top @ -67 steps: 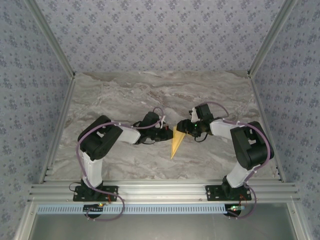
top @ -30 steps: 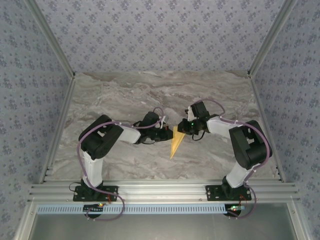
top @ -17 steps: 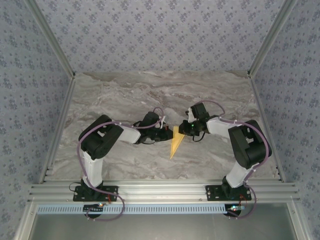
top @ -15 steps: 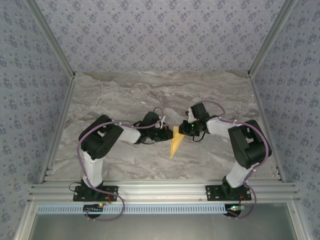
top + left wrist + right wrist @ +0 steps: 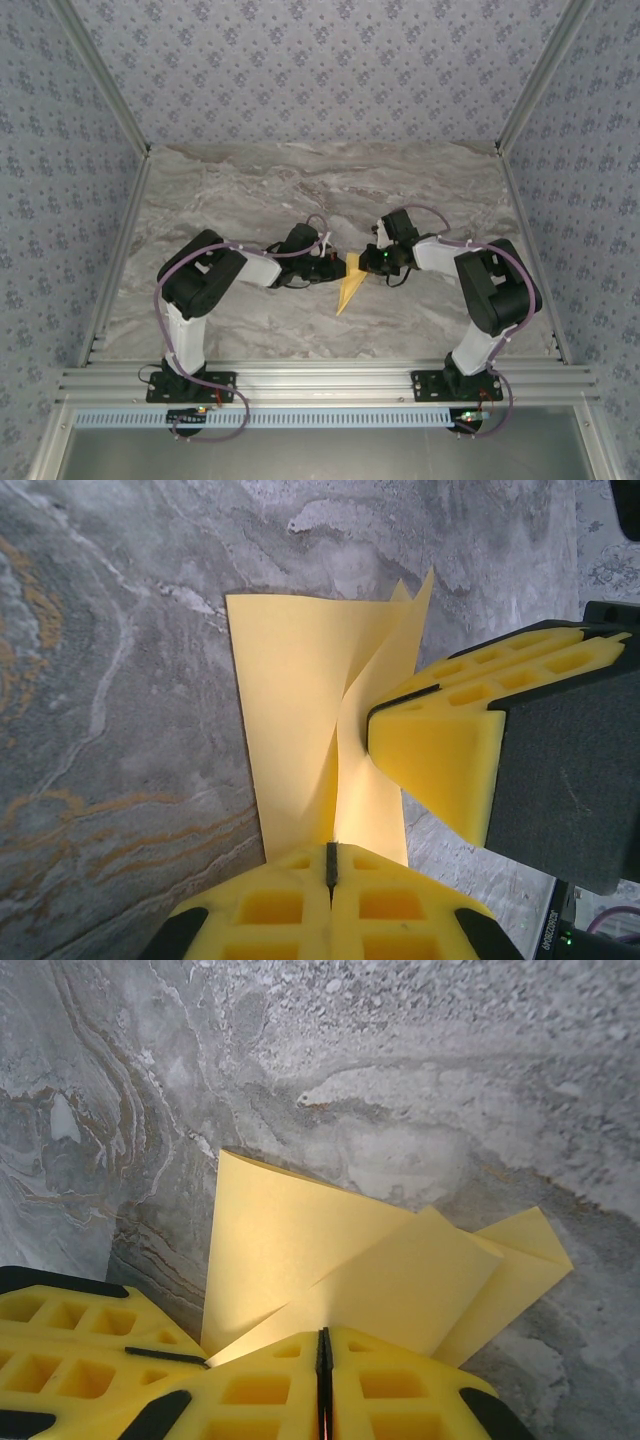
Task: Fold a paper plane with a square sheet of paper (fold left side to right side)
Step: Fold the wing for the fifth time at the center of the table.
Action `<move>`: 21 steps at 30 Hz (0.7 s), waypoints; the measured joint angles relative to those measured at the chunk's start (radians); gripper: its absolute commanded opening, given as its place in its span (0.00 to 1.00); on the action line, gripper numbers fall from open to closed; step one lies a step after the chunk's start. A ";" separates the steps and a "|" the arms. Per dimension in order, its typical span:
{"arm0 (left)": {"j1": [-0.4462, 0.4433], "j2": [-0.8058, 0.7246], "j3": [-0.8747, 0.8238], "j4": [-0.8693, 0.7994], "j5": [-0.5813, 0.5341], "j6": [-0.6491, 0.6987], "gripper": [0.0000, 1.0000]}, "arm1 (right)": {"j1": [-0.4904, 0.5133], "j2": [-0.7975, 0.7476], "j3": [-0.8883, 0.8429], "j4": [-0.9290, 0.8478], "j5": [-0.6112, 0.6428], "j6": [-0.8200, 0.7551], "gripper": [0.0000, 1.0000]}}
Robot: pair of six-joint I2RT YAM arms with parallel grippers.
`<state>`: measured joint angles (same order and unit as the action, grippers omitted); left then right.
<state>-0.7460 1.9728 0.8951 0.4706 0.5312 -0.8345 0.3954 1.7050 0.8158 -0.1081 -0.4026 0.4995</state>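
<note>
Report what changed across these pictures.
The right claw, shut on the paper plane, shifted slightly left toward the left claw, nudging the plane's near tip leftward. The left claw stayed shut on the plane, its arm unmoved.

I work in a lab-style test booth: a marble-print tabletop [image 5: 250, 190], floral-patterned wall panels [image 5: 320, 70] boxing it in, aluminium frame rails [image 5: 320, 382] at the near edge where I am bolted.

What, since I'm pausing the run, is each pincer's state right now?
Left pincer: closed, pinching the paper plane.
Right pincer: closed, pinching the same paper plane.
</note>
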 measured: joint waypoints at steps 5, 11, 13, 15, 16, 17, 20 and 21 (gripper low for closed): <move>0.000 -0.012 0.000 -0.011 -0.009 0.000 0.12 | 0.000 0.000 -0.002 0.002 0.003 0.000 0.07; 0.002 -0.146 -0.031 -0.081 -0.040 0.008 0.22 | 0.000 0.000 -0.003 0.003 0.003 -0.002 0.07; 0.002 -0.204 -0.050 -0.094 -0.046 0.008 0.21 | 0.000 0.000 -0.003 0.003 0.003 -0.003 0.07; -0.002 -0.251 -0.071 -0.101 -0.045 0.008 0.19 | 0.000 0.000 -0.004 0.004 0.003 -0.003 0.07; -0.007 -0.272 -0.082 -0.103 -0.045 0.008 0.19 | 0.000 0.000 -0.004 0.004 0.003 -0.003 0.07; -0.014 -0.285 -0.090 -0.105 -0.042 0.008 0.19 | 0.000 0.000 -0.004 0.004 0.003 -0.004 0.07; -0.057 -0.297 -0.102 -0.105 -0.021 -0.003 0.19 | 0.000 0.000 -0.004 0.004 0.003 -0.004 0.07; -0.076 -0.297 -0.104 -0.105 -0.015 -0.008 0.19 | 0.000 0.000 -0.004 0.004 0.003 -0.004 0.07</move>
<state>-0.8219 1.6756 0.7910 0.3660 0.5163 -0.8429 0.3950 1.7050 0.8120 -0.1040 -0.3992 0.4957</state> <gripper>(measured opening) 0.187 0.070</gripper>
